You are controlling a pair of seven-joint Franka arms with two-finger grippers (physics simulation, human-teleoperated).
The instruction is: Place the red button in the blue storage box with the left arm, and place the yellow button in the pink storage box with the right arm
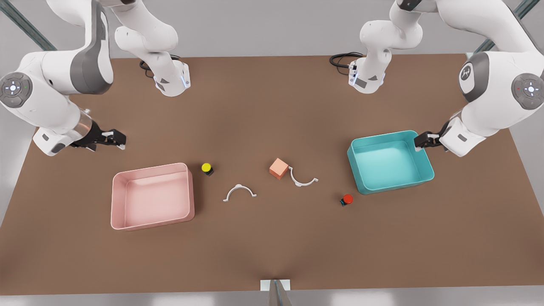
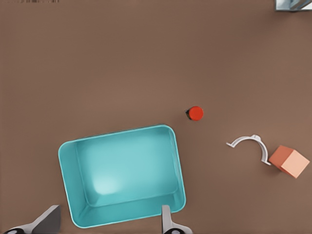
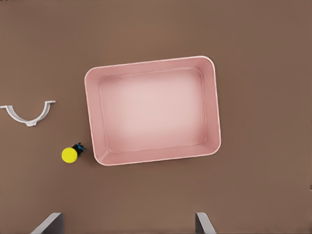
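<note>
We saw the left gripper [image 1: 418, 140] open and empty at the far rim of the blue storage box [image 1: 425, 170], with the red button [image 1: 347, 199] beyond the box's near corner, while the right gripper [image 1: 120, 140], open too, waited above the pink storage box [image 1: 115, 204], the yellow button [image 1: 206, 168] beside it.

Both arms: glossy white shells with grey joint bands, round grey end caps with a small cross mark. Black cables coiled at each base. Left gripper [image 1: 418, 141] and right gripper [image 1: 121, 140] have dark bodies on white flanges; fingers [image 2: 165, 217] light grey.
</note>
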